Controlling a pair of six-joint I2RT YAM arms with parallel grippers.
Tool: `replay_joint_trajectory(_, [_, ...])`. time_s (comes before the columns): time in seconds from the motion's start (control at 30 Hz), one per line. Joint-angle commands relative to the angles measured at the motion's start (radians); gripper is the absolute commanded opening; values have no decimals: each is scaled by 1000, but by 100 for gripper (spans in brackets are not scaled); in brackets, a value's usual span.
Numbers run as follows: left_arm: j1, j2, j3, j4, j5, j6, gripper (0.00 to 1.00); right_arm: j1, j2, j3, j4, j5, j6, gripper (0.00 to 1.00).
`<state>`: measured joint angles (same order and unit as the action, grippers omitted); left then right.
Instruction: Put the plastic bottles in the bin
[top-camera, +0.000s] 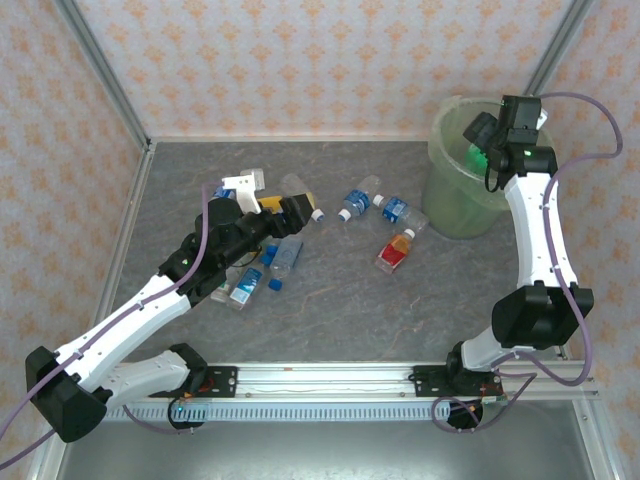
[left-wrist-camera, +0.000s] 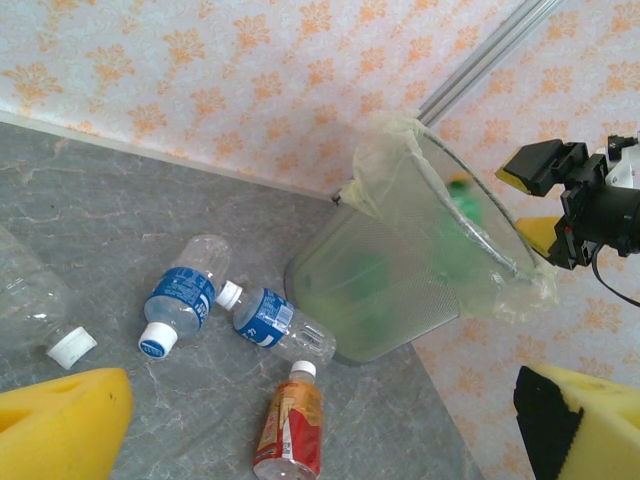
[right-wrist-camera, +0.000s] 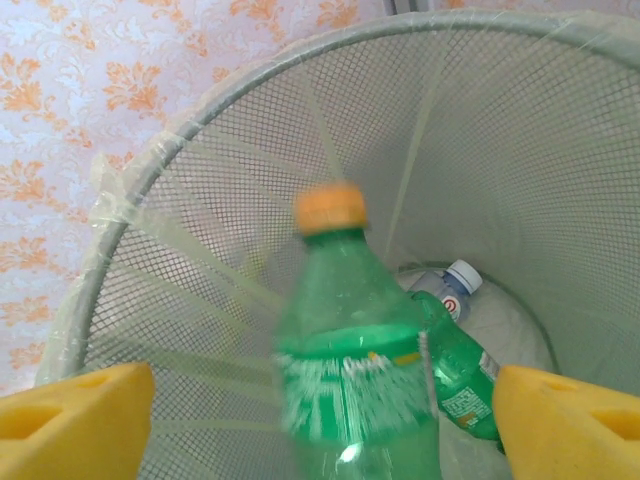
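right gripper (top-camera: 482, 135): held over the mouth of the bin, jaws spread wide, gripping nothing; its yellow pads (right-wrist-camera: 75, 420) sit at either edge of the wrist view.
green bottle (right-wrist-camera: 345, 370): upright and blurred in mid-air between those pads, touching neither, with its orange cap (right-wrist-camera: 330, 208) uppermost, seen against the inside of the bin.
bin (top-camera: 440, 205): pale green mesh bucket with a thin liner over its rim, at the far right of the table (top-camera: 330, 310).
inside the bin: a second green bottle (right-wrist-camera: 460, 385) lies at the bottom, and a clear white-capped bottle (right-wrist-camera: 462, 278) lies just beside it.
left gripper (top-camera: 288, 207): jaws spread and empty, high over a cluster of bottles at the table's left middle.
loose on the table: a red-orange bottle (top-camera: 395, 250) lies on its side near the bin. just beyond it are a left blue-label bottle (top-camera: 358, 200) and a right blue-label bottle (top-camera: 395, 210). more blue-label bottles (top-camera: 285, 255) lie beside the left arm.
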<state>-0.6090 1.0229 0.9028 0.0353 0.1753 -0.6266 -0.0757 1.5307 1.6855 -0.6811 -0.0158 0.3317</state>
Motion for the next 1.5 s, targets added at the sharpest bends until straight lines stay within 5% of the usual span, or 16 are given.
replay_joint_trajectory(0.0, [-8,-1,40,11,-19,19,99,-3,-14,16,8,-29,-20,94])
replay_joint_trajectory(0.47, [-8,-13,25,-47,-155,-8,99,18,-79,-13,9,-90,-12,100])
replay_joint_trajectory(0.77, [-8,-39,-20,-136,-301,-56,99,162,-123,-28,11,-42,12,100])
replay_joint_trajectory(1.13, [-7,-29,-70,-164,-201,-43,99,443,-172,-218,38,107,149,100])
replay_joint_trajectory(1.47, [-8,64,-49,-138,-54,60,99,584,-232,-524,93,166,462,100])
